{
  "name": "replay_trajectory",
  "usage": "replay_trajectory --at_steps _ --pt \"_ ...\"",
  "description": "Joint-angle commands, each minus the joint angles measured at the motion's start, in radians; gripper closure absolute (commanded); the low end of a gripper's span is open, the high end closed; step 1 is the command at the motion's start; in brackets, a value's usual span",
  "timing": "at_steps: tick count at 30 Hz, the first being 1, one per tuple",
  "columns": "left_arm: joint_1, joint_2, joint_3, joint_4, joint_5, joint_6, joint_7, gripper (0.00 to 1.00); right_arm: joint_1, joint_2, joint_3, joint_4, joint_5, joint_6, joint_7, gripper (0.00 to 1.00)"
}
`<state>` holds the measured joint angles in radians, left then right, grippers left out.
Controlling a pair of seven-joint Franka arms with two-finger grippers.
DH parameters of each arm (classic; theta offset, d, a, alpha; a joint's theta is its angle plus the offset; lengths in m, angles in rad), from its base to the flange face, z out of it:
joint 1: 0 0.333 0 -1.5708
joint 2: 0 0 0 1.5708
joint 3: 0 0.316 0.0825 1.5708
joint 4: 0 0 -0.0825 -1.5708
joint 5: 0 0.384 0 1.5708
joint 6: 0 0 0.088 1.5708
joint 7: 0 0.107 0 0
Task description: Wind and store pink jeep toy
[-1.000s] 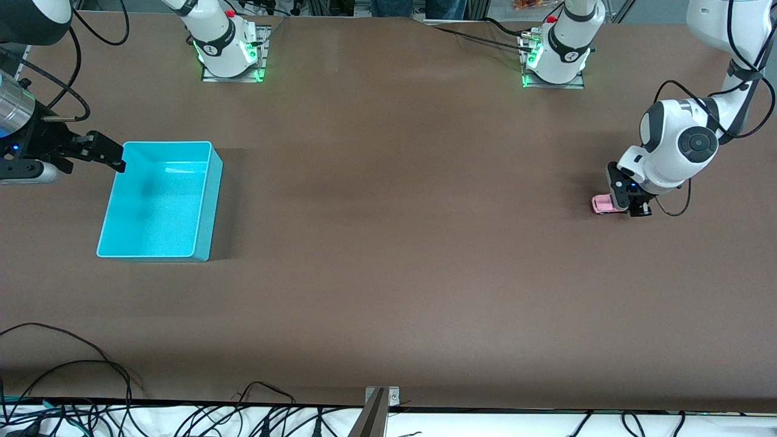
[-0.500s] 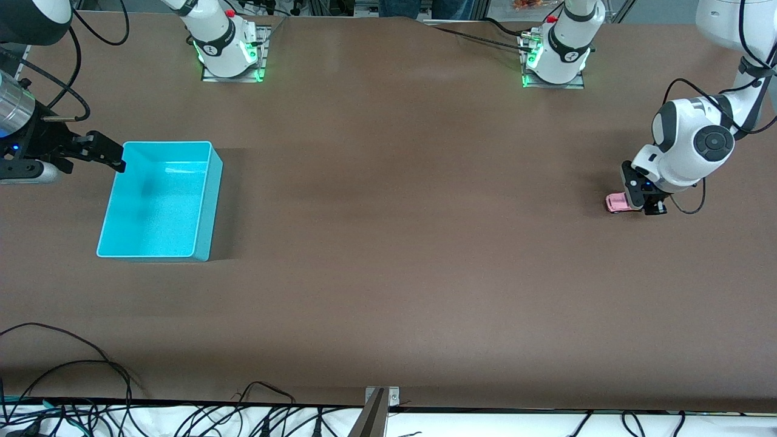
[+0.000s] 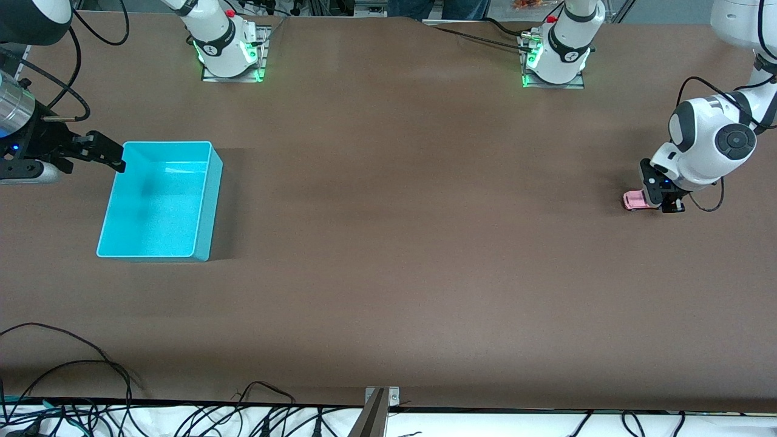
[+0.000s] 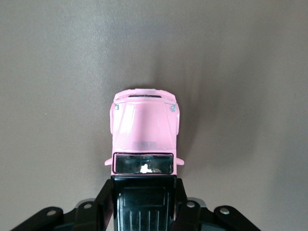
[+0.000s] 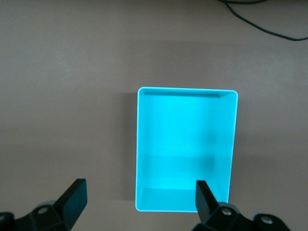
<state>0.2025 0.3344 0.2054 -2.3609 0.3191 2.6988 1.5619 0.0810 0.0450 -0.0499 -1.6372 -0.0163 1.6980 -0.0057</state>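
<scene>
The pink jeep toy (image 3: 635,200) sits on the brown table at the left arm's end, pale pink with a black roof. My left gripper (image 3: 663,199) is shut on its rear part. In the left wrist view the jeep (image 4: 144,130) shows its pink hood, and the black fingers (image 4: 103,204) clamp both sides of the black roof. My right gripper (image 3: 100,153) is open and empty, up in the air by the edge of the turquoise bin (image 3: 203,200). In the right wrist view the empty bin (image 5: 186,149) lies below the spread fingers (image 5: 72,199).
The arm bases (image 3: 227,51) stand along the table edge farthest from the front camera. Cables (image 3: 73,370) lie past the table edge nearest the front camera. A cable (image 5: 260,19) shows near the bin in the right wrist view.
My left gripper has dragged the pink jeep along the table toward the left arm's end, away from the bin. The right arm has not moved.
</scene>
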Motion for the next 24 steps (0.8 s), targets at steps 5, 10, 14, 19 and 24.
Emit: replay_trajectory --at_steps 5,10,14,19,24 --pt "-0.001 0.077 0.002 0.005 0.037 0.015 0.012 1.00 -0.006 0.010 -0.002 0.025 0.015 -0.006 -0.016 0.00" --pt "-0.003 0.080 0.002 0.017 0.066 0.015 0.012 1.00 -0.006 0.010 -0.002 0.025 0.015 -0.006 -0.017 0.00" --pt "-0.003 0.080 0.002 0.017 0.057 0.015 0.010 1.00 -0.006 0.010 -0.002 0.025 0.015 -0.006 -0.016 0.00" --pt "-0.003 0.080 0.000 0.017 0.055 0.015 0.007 1.00 -0.006 0.010 -0.002 0.025 0.015 -0.006 -0.016 0.00" --pt "-0.005 0.078 0.000 0.017 0.055 0.015 0.000 1.00 -0.006 0.016 -0.002 0.025 0.016 -0.006 -0.016 0.00"
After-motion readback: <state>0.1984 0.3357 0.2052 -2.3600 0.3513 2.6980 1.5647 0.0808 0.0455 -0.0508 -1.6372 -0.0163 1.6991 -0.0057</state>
